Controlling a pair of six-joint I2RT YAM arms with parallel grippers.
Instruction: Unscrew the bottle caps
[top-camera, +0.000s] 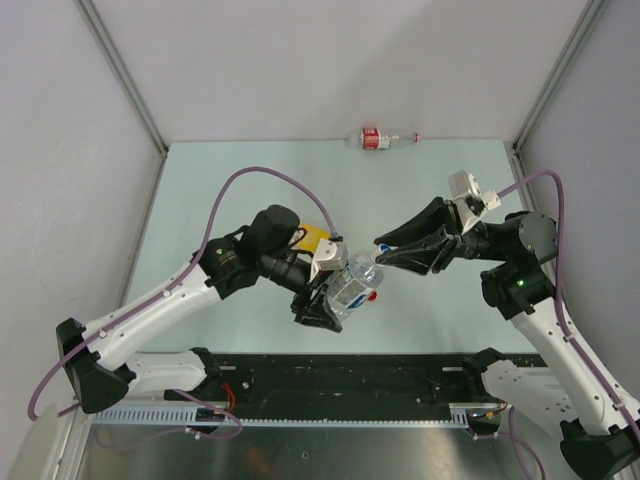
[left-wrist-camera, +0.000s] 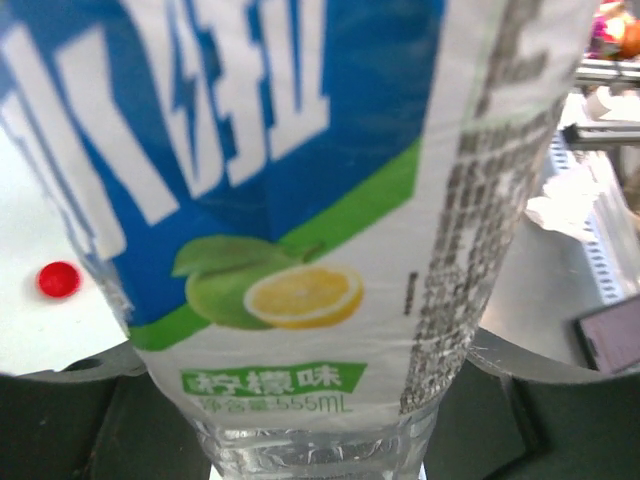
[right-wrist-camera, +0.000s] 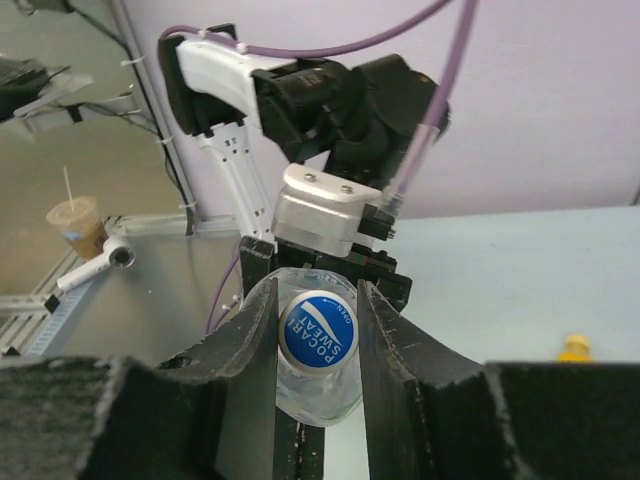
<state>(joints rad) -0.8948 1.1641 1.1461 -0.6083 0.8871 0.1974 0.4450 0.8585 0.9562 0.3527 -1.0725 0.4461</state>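
My left gripper (top-camera: 335, 298) is shut on the body of the short clear bottle (top-camera: 355, 282), holding it tilted above the table; its blue, white and green label (left-wrist-camera: 300, 200) fills the left wrist view. My right gripper (top-camera: 382, 249) is shut on that bottle's blue cap (right-wrist-camera: 317, 328), one finger on each side of it. A red cap (left-wrist-camera: 58, 279) lies loose on the table. The slim clear bottle with a red label (top-camera: 380, 138) lies at the back edge. The yellow bottle (top-camera: 313, 236) lies behind my left wrist, mostly hidden.
Grey walls with metal corner posts (top-camera: 120, 70) close the table on three sides. A black rail (top-camera: 340, 375) runs along the near edge between the arm bases. A paper cup (right-wrist-camera: 78, 225) and a white tool (right-wrist-camera: 95, 268) lie off the table.
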